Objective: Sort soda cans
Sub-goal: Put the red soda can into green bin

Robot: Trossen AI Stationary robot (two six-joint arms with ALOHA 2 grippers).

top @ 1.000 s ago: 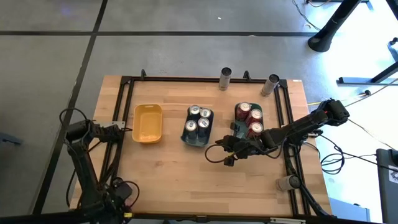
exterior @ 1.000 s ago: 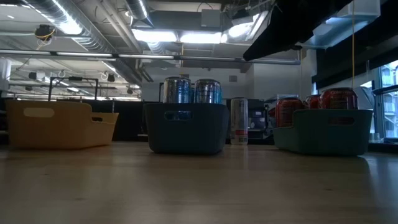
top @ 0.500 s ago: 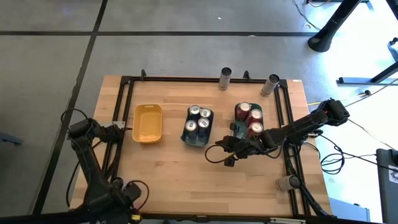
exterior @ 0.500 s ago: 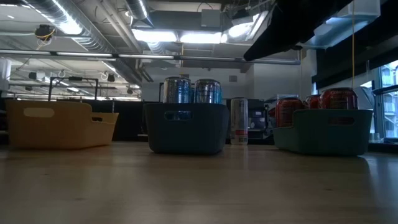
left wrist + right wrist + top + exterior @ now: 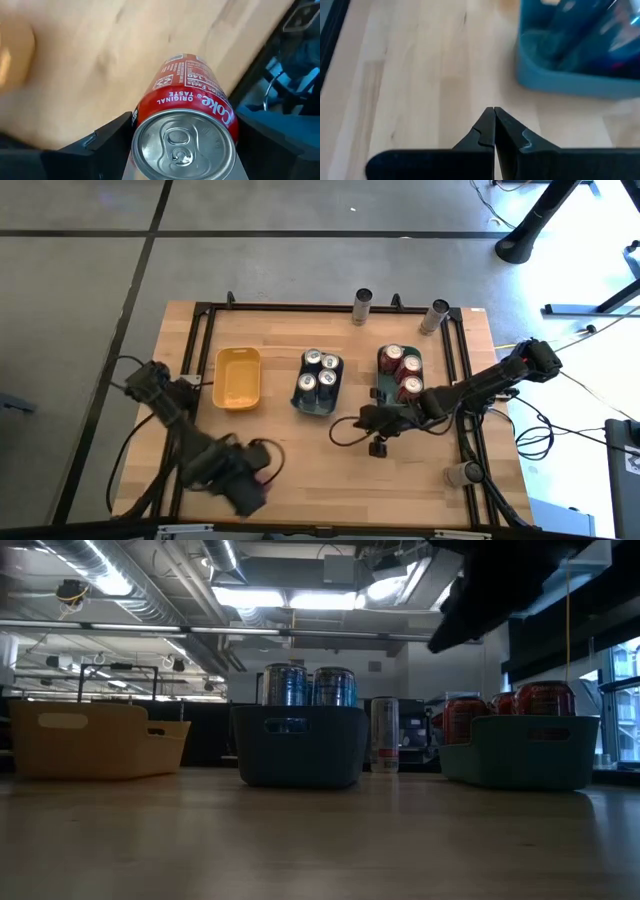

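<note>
Wooden table first: it carries three trays in a row, a yellow tray with nothing in it, a grey-blue tray with four silver cans, and a teal tray with three red cans. Three more cans stand out on the table's frame, two at the far edge and one at the near right corner.

Over the near left part of the table the left gripper has its fingers clamped on either side of a red Coke can, carried top toward its wrist camera. The right gripper hangs just in front of the gap between the grey-blue and teal trays, pinched fully closed on nothing.

The worry I'd have: the teal tray lies across the table, and the right arm sits squarely on the way there, so a straight carry could clip it or knock a tray. A smooth can could also slip if swung fast.

From above, the left gripper is smeared and the can cannot be picked out; how deep the fingers reach along it is hidden.
</note>
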